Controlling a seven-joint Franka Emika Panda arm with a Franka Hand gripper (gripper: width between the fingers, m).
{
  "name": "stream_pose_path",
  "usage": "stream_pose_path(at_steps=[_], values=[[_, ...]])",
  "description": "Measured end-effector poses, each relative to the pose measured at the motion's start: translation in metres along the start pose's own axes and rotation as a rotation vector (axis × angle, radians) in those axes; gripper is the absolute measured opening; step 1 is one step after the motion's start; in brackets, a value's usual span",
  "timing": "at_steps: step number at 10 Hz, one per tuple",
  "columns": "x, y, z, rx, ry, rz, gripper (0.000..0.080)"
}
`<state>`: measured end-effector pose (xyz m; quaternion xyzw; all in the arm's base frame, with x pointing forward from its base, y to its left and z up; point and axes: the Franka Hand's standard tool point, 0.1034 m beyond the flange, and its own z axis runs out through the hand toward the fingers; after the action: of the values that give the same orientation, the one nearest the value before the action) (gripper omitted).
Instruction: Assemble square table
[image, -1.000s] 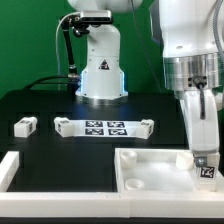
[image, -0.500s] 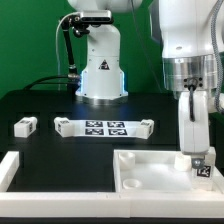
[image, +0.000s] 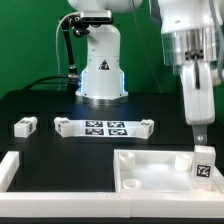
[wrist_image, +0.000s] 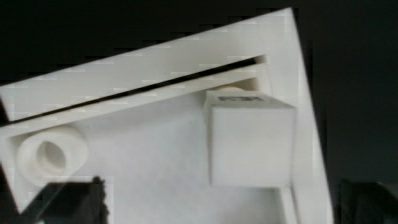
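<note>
The square table's white panel lies at the front right of the exterior view, recessed face up, with round holes near its corners. A short white tagged leg stands upright in its corner on the exterior view's right. My gripper hangs just above that leg, open and empty. In the wrist view the leg stands on the panel between and beyond my two dark fingertips, which are wide apart; my gripper holds nothing. A round hole shows in the panel.
Another loose leg lies on the black table at the exterior view's left. The marker board lies at the middle, with small white parts at both its ends. White border bars run along the front left. The robot base stands behind.
My gripper has let go of the leg and risen straight up. The leg stays upright in the panel's corner.
</note>
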<state>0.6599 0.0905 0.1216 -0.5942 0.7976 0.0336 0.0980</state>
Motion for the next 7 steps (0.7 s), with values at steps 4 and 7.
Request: stream_pose_path(at_steps=[4,7], values=[[0.000,0.002,0.003,-0.003,0.003,-0.006,0.0649],[0.000,0.013,0.005,-0.009,0.004,-0.081,0.0649]])
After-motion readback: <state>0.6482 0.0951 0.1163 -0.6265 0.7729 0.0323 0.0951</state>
